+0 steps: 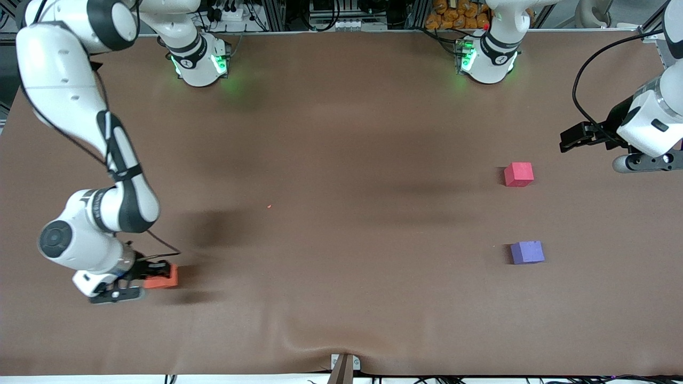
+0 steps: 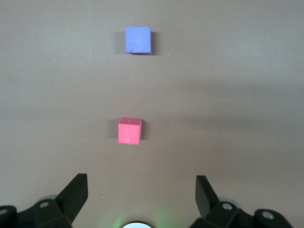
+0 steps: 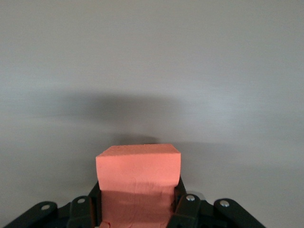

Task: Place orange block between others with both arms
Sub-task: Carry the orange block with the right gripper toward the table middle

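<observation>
From the front view, my right claw [image 1: 140, 278] is lifted above the table [image 1: 341, 224] near the right arm's end, close to the front camera, with its fingers clenched on the orange block [image 1: 163, 279]. The red-pink cube [image 1: 518, 174] and the purple-blue cube [image 1: 527, 252] sit well apart from it, toward the left arm's end, the purple-blue one nearer the camera, with a bare gap between them where the orange block belongs. My left claw [image 1: 579, 137] hangs above the table past the red-pink cube, at the left arm's end, and waits.

In the left wrist view, my left claw [image 2: 141, 194] stands released and empty, both fingers spread wide. The red-pink cube [image 2: 129, 130] lies just ahead of it and the purple-blue cube [image 2: 138, 40] farther along the same line.

In the right wrist view, my right claw [image 3: 137, 209] has the orange block [image 3: 138, 178] pinched across two opposite flat faces, low on its sides, with the top half standing proud of the fingers. I judge the block light and foam-like: its matte faces should grip well, but it may give under a hard squeeze, so a moderate pinch on the flat sides seems right. For a hand-over I would leave the free upper faces to my left claw.
</observation>
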Robot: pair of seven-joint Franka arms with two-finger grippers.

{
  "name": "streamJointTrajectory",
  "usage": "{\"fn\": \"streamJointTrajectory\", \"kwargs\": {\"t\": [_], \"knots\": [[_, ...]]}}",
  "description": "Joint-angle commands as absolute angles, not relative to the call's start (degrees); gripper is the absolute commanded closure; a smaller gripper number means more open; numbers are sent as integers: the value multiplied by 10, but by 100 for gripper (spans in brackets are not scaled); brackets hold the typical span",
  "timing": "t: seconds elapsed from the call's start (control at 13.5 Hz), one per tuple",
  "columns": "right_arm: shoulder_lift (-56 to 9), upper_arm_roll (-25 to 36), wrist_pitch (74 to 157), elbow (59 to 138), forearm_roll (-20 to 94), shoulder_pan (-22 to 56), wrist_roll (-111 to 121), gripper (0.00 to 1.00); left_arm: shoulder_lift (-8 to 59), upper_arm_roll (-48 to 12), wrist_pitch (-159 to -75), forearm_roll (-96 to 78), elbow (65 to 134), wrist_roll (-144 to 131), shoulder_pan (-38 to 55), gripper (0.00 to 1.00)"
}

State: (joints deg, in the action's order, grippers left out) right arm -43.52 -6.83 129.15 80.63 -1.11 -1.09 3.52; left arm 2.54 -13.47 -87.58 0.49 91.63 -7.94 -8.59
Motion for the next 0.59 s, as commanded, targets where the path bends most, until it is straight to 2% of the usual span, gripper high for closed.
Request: {"fn": "streamJointTrajectory", "kwargs": {"t": [0.0,0.37,0.52], "knots": [[-395,-66,1269,819,-10,90,-72,100,23,-138,-875,9,916,-69,-91,0],[-404,-66,1279,818,-14,261,-298,100,22,-138,-875,9,922,-70,-90,0],[-419,-65,1295,816,-18,305,-359,99,23,-138,-875,9,924,-70,-90,0]]}}
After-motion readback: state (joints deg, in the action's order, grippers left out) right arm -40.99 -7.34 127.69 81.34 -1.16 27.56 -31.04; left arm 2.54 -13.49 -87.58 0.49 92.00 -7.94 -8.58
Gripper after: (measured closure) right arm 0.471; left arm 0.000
